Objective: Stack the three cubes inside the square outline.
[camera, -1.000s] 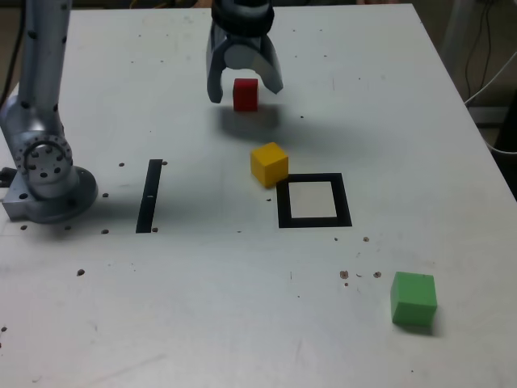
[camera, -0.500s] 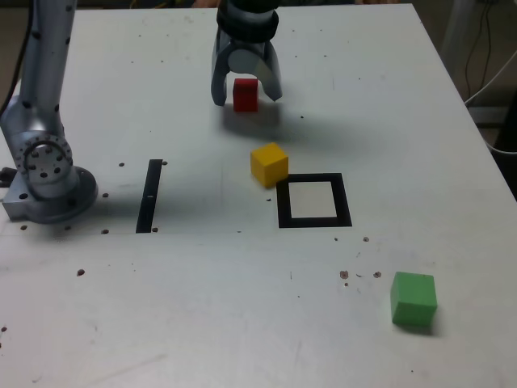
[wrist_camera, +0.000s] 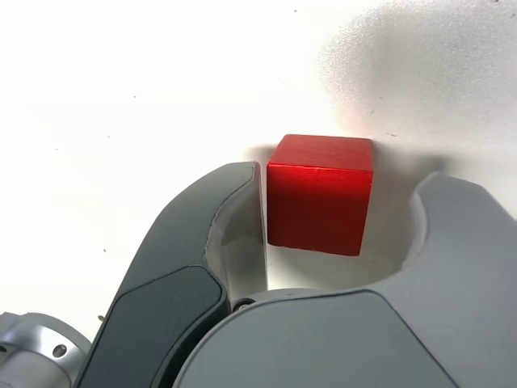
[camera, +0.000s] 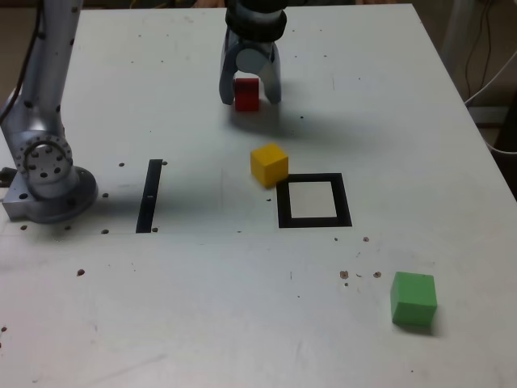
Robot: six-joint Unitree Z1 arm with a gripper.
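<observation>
At the far left of the exterior view you have the arm's base (camera: 44, 174) sitting on the white surface (camera: 202, 307), with the silver link rising out of the upper left corner. Just right of it lies a narrow black strip (camera: 149, 195), flat and upright in the frame.

Moving toward the middle, at the top centre, your gripper (camera: 250, 90) points down over the red cube (camera: 246, 93). The jaws stand one on each side of the cube, partly open. In the wrist view the red cube (wrist_camera: 319, 192) sits between them: one jaw lies right against its side, while a slim gap shows at the other, so you cannot tell that the cube is gripped. It rests on the surface.

Below that, near the frame's centre, the yellow cube (camera: 269, 163) sits just off the upper left corner of the square outline (camera: 314, 201), whose white middle is bare.

At the lower right, the green cube (camera: 414, 299) stands alone, well apart from the outline.
</observation>
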